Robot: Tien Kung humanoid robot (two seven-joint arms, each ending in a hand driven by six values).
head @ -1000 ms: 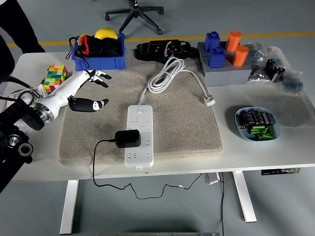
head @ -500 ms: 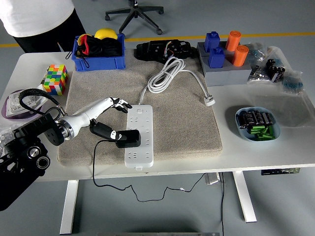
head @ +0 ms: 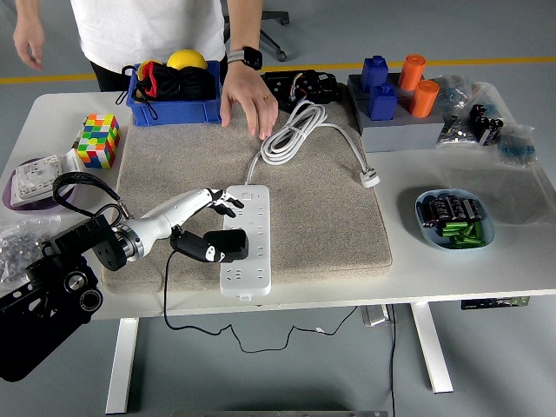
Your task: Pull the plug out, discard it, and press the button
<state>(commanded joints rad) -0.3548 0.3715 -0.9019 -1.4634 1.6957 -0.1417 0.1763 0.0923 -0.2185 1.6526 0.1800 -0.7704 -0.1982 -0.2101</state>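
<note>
Desk: a white desk (head: 452, 269) on white legs, standing on a grey floor (head: 486, 26) crossed by a yellow line (head: 504, 61) past the far edge.
Mat: a beige mat (head: 321, 208) covers the middle of the desk.
Power strip: a white power strip (head: 246, 239) lies lengthwise on the mat; its white cable (head: 291, 139) is coiled near the mat's far edge and ends in a loose white plug (head: 369, 178).
Task plug: a black adapter (head: 228, 244) sits in the strip's near half, its black cord (head: 174, 287) running off the desk's near edge.
Left robot hand (head: 208, 224): comes in from the left, thumb against the adapter's left side and the other fingers spread over the strip's left edge; it is still open and doesn't clamp the adapter yet.
Person: stands at the far side in a white shirt; 1 hand (head: 249, 100) with a wristwatch rests on the mat's far edge just beside the cable coil, the other hand (head: 29, 39) hangs at the top left.
Far side: a blue bin (head: 174, 106) of dark items with a yellow ball (head: 188, 59); a grey block (head: 395, 130) carrying 2 blue pieces and 2 orange cylinders.
Left side: a colourful cube (head: 97, 140).
Right side: a light blue bowl (head: 455, 219) holding black and green parts.
</note>
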